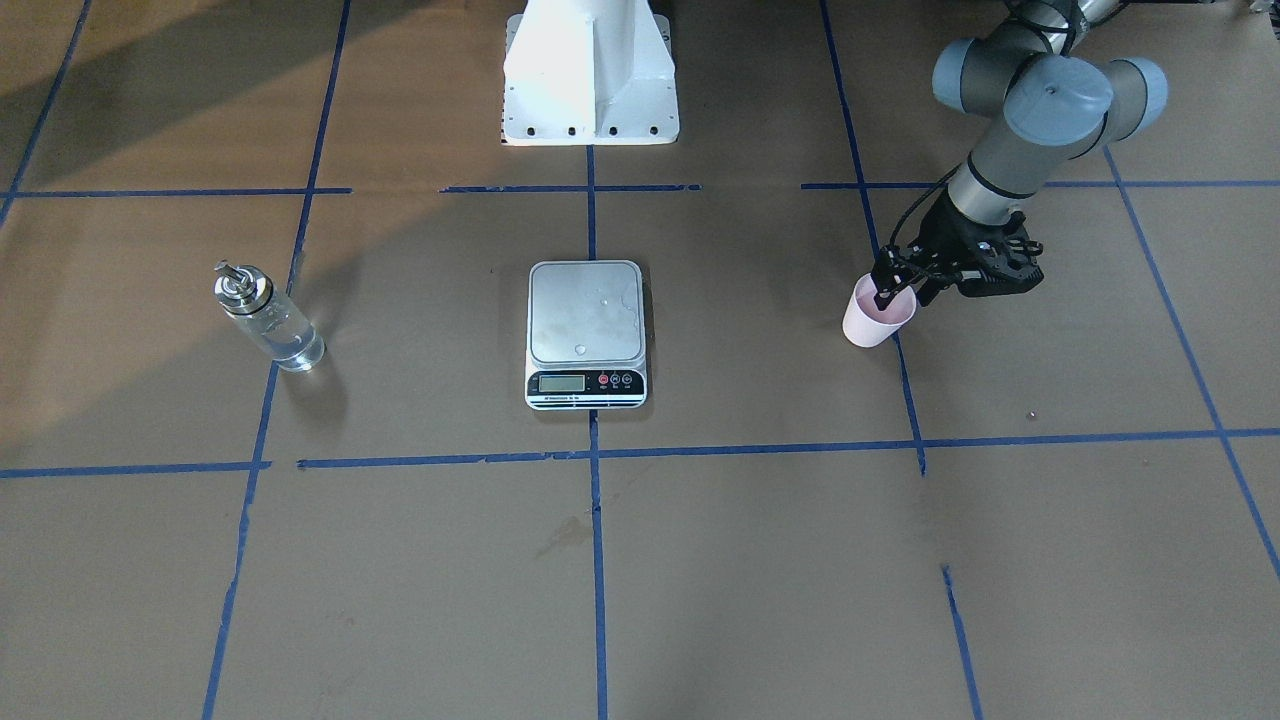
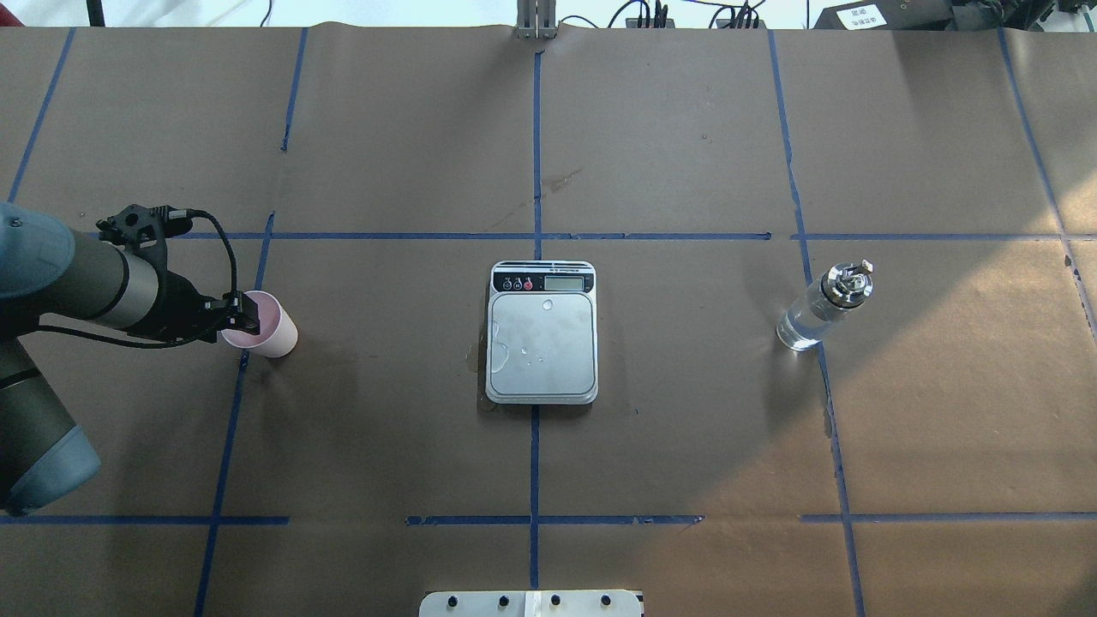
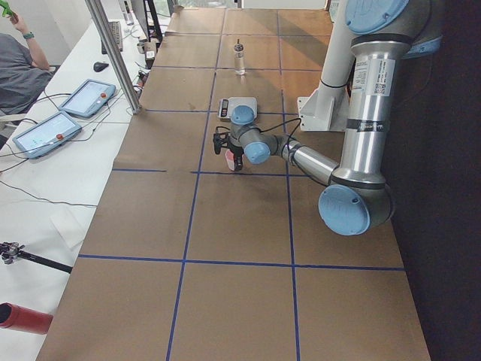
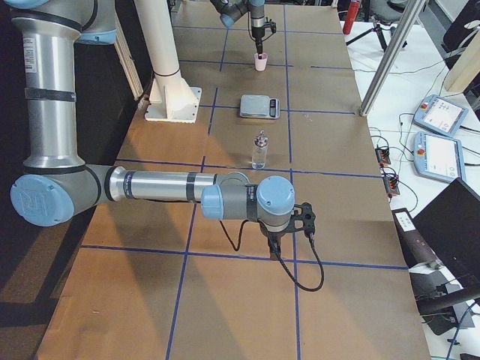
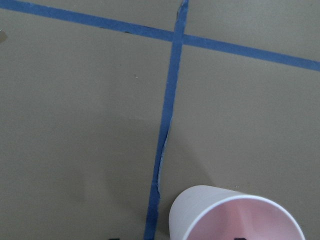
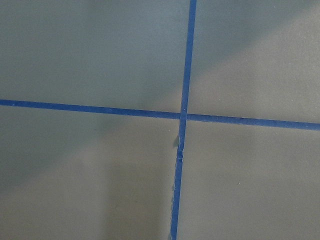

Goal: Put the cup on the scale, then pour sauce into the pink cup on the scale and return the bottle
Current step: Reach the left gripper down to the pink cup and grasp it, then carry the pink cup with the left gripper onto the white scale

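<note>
Across the brown-papered table (image 2: 686, 128), at the overhead view's left, the left gripper (image 2: 246, 318) straddles the rim of the cup (image 2: 278, 334), clenched or not I cannot tell, presumably to carry it to the central scale (image 2: 542, 351).

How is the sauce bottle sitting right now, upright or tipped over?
Upright. The bottle stands on its base on the table, its metal top pointing straight up.

Robotics lab, blue-taped paper-covered table (image 2: 686, 128), teach pendants (image 3: 86, 98), operator (image 3: 19, 71) nearby
</note>
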`<control>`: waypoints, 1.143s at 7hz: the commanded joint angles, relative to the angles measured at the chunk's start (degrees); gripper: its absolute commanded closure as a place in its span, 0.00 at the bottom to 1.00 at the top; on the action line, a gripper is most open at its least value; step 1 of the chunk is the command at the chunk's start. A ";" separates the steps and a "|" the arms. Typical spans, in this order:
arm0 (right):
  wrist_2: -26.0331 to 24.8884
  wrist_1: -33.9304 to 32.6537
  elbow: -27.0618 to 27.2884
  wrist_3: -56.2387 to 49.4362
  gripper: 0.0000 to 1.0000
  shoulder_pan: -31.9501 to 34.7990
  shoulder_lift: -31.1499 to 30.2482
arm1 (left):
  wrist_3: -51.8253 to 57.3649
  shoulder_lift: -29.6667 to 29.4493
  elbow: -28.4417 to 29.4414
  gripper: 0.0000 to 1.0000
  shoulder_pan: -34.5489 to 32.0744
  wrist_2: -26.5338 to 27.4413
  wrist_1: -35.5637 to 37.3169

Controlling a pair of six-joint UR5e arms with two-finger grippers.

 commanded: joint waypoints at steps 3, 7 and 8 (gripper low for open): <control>1.67 -0.31 -0.01 0.00 0.00 -0.02 0.33 | -0.05 -5.13 -6.93 1.00 -2.82 -0.53 13.92; 2.02 0.13 0.08 0.00 0.00 -0.02 0.59 | -14.92 -26.55 -4.78 1.00 2.75 -0.36 28.74; 2.02 -0.13 0.08 0.09 0.00 -0.02 0.68 | -20.04 -31.73 -0.23 1.00 5.92 0.08 28.65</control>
